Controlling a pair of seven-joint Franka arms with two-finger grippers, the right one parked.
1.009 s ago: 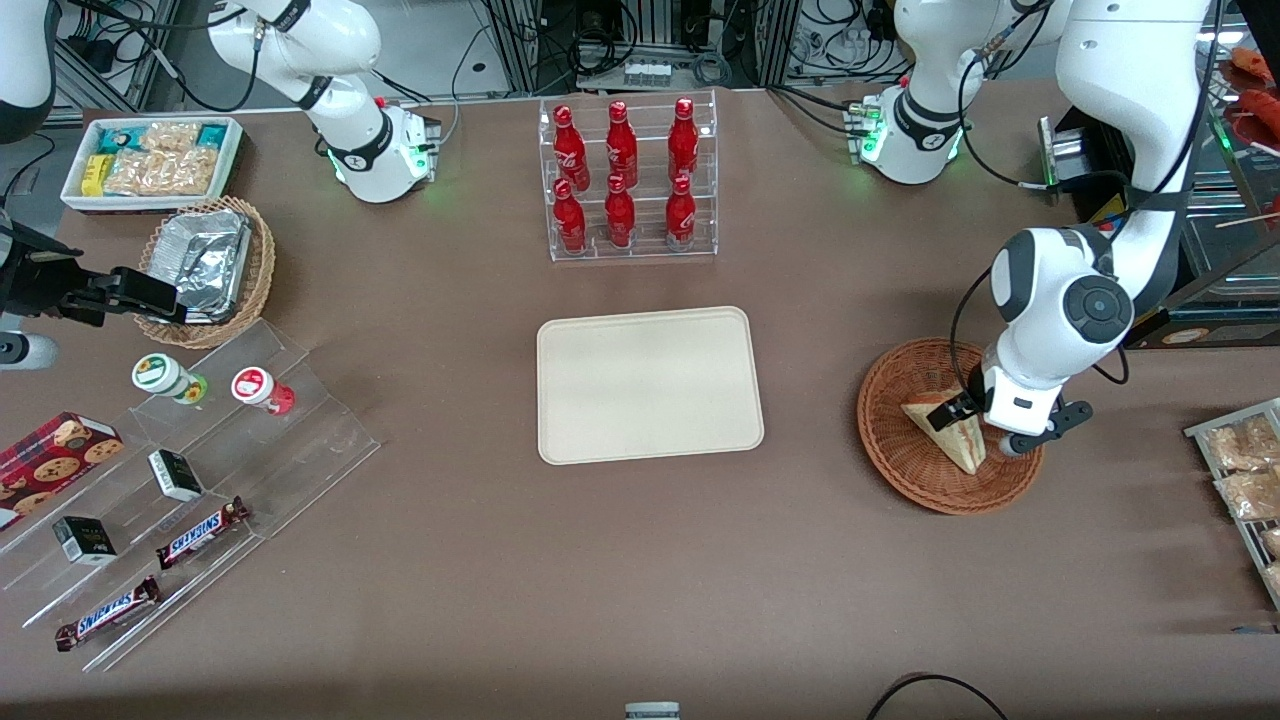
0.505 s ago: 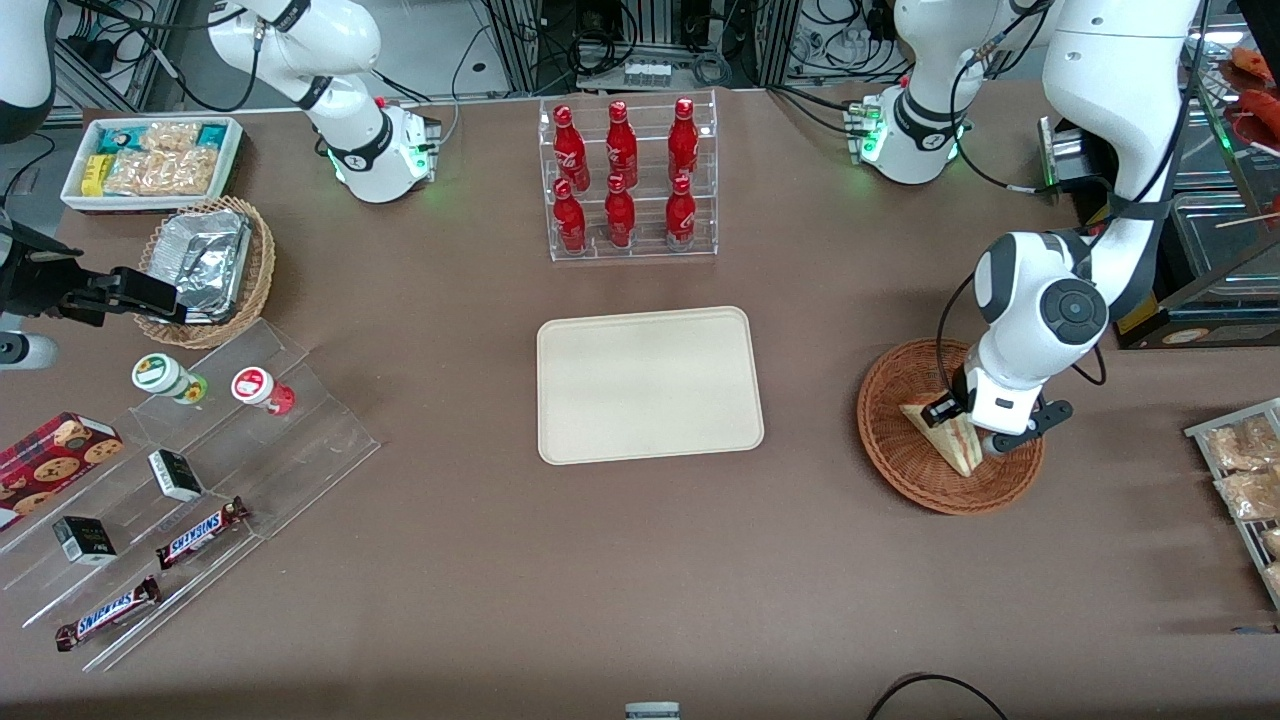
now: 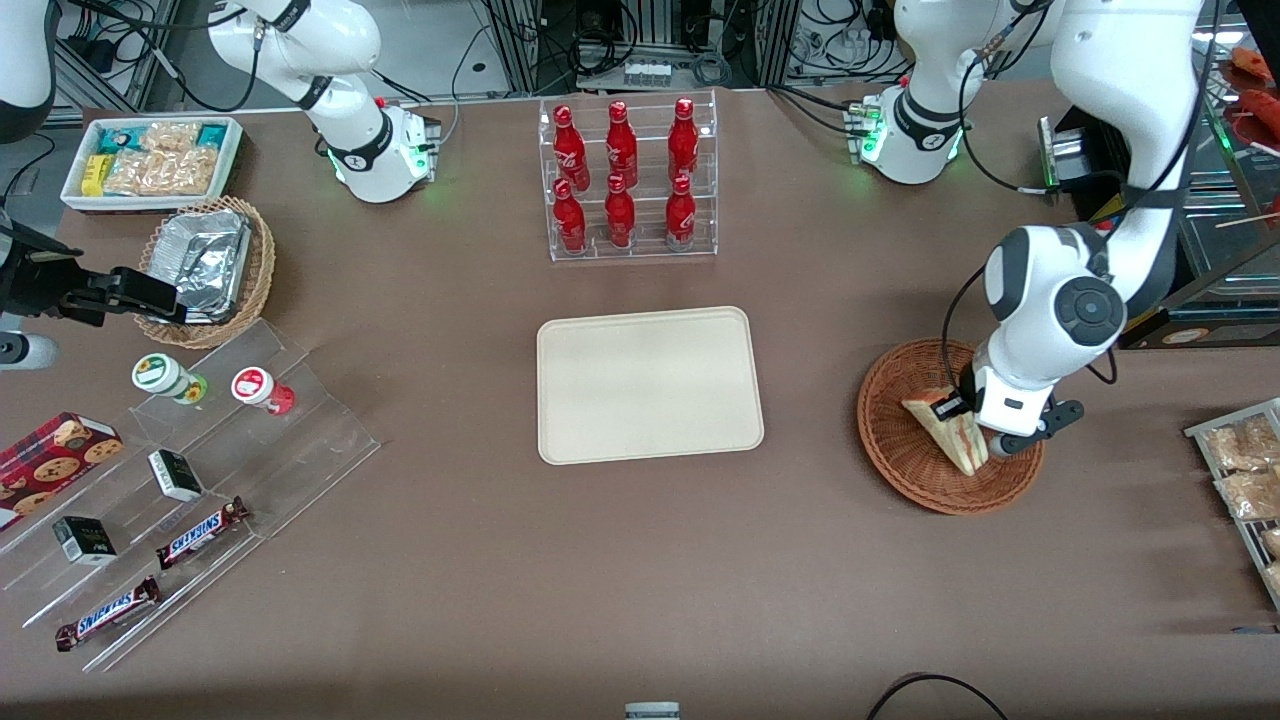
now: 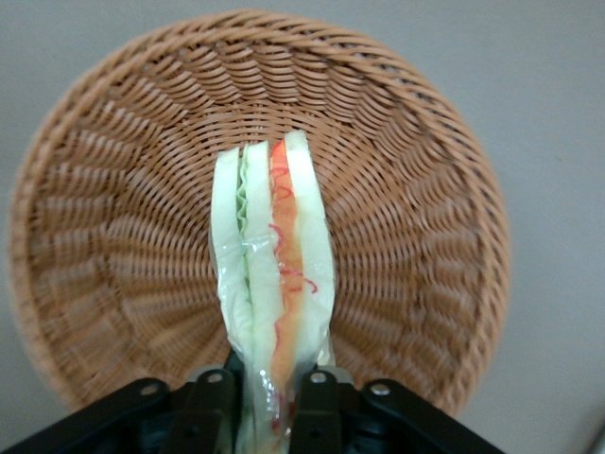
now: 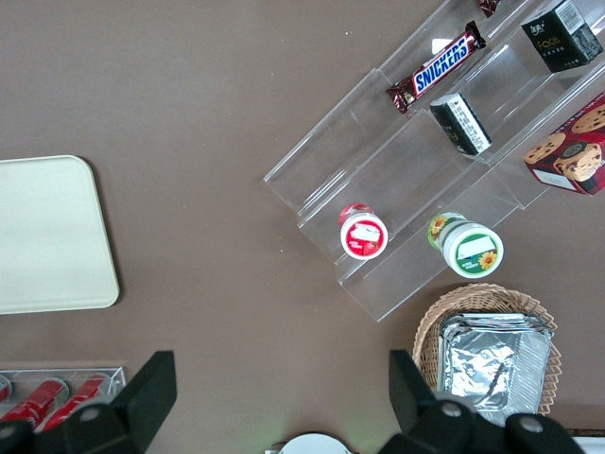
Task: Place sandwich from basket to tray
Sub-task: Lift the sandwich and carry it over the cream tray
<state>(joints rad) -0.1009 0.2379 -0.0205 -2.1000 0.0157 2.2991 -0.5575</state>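
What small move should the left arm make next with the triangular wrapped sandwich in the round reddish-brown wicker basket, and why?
Probably a short straight lift. The gripper looks shut on the triangular wrapped sandwich, which is on edge in the round reddish-brown wicker basket, so it should clear the rim before travelling to the bare cream rectangular tray.

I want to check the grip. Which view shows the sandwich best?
The left wrist view: the sandwich stands on edge in the basket, pinched by the hand. The front view shows it partly covered; the right wrist view, not at all.
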